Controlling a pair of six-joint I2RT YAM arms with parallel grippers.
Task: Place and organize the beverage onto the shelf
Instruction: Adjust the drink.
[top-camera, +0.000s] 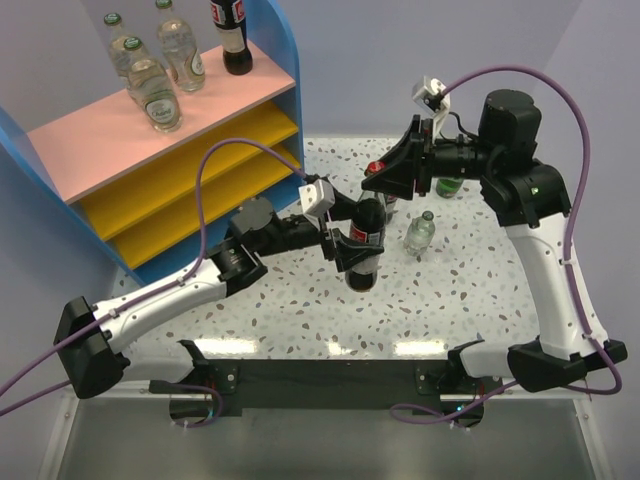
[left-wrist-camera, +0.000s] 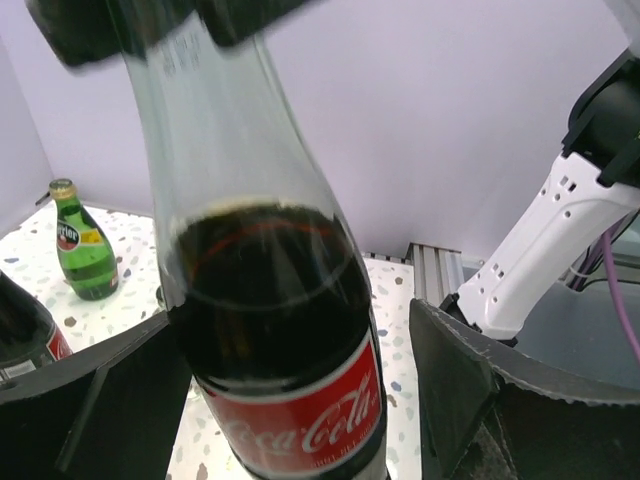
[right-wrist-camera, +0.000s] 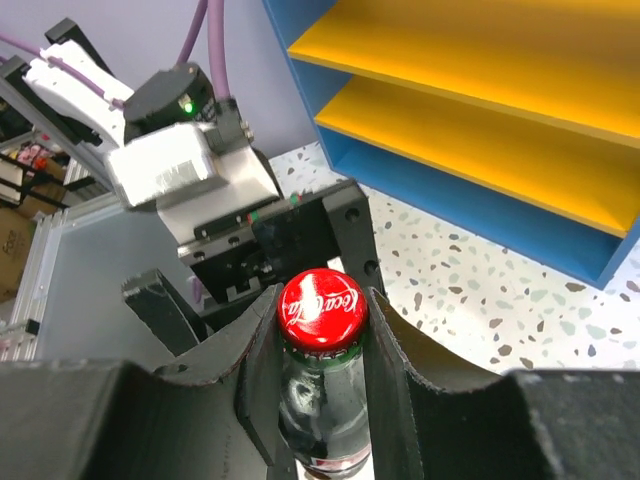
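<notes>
The cola bottle (top-camera: 366, 243) is at mid-worktop (top-camera: 300, 305), in front of the shelf (top-camera: 283, 45) and not on any of its boards; whether its base touches the surface I cannot tell. The right claw (right-wrist-camera: 321, 325) is clamped on its neck just under the red cap (right-wrist-camera: 321, 306). The left claw (left-wrist-camera: 285, 400) brackets the labelled body, its fingers (left-wrist-camera: 455, 390) spread with a gap on each side. A clear bottle (top-camera: 420, 232) and a green glass bottle (left-wrist-camera: 84, 252) stand nearby. Three capped clear bottles (top-camera: 155, 90) and a second cola (top-camera: 233, 35) sit on the pink top board (top-camera: 100, 140).

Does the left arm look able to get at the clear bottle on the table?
Probably not directly: the cola bottle, held by the right claw, stands between the open left claw and the clear bottle.
</notes>
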